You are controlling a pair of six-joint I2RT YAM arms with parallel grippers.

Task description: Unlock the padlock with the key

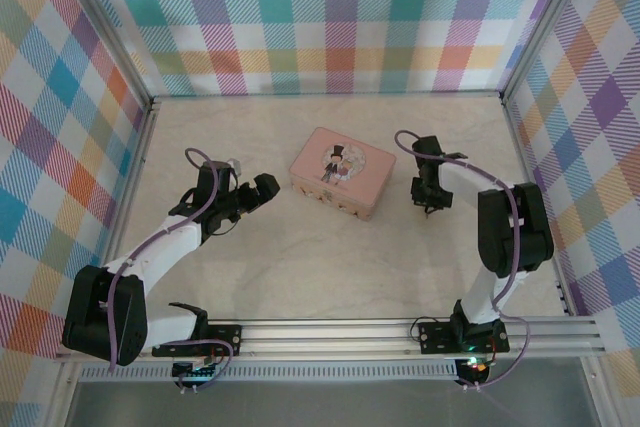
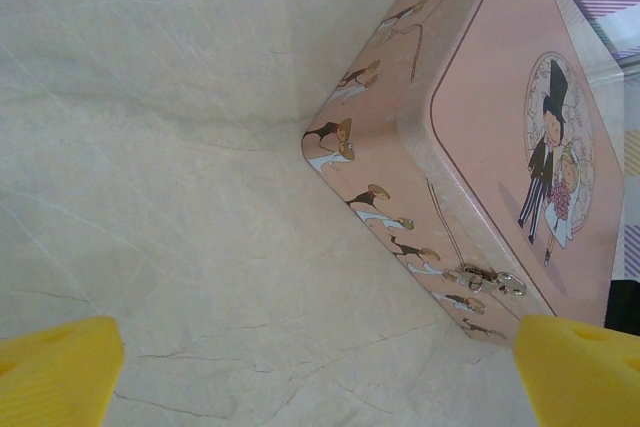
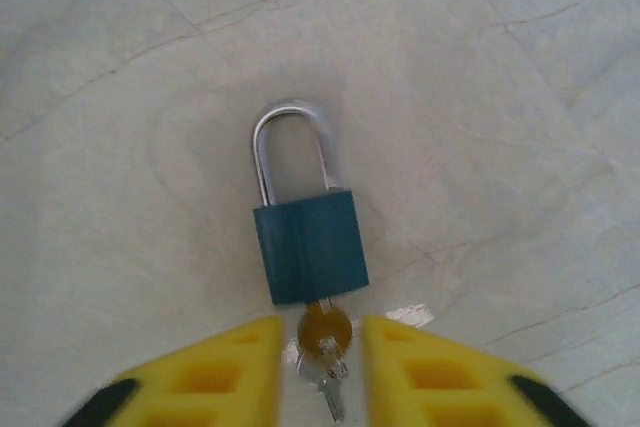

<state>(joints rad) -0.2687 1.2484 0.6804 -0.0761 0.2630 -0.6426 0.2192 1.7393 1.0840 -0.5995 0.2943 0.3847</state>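
A pale, marble-veined table [image 1: 300,267] sits inside walls of pastel plaid cloth [image 1: 60,127] on aluminium rails. Toward the left edge, the left gripper [image 1: 268,187] hangs with its yellow ribbed fingertips [image 2: 60,367] spread wide, holding nothing. It faces the pink rectangular tin [image 1: 342,172] at mid-table, a smooth box with rounded corners, a cartoon couple on the lid and a small metal clasp [image 2: 485,279]. Between the tin and the right edge, the padlock [image 3: 308,247] lies flat with a matte teal block body. Its long axis runs along the right gripper's [image 3: 323,347] reach, the polished steel shackle pointing away. The key [image 3: 325,332], round and brass-coloured at the head, sits in the near end. The parted fingers flank it with slim gaps.
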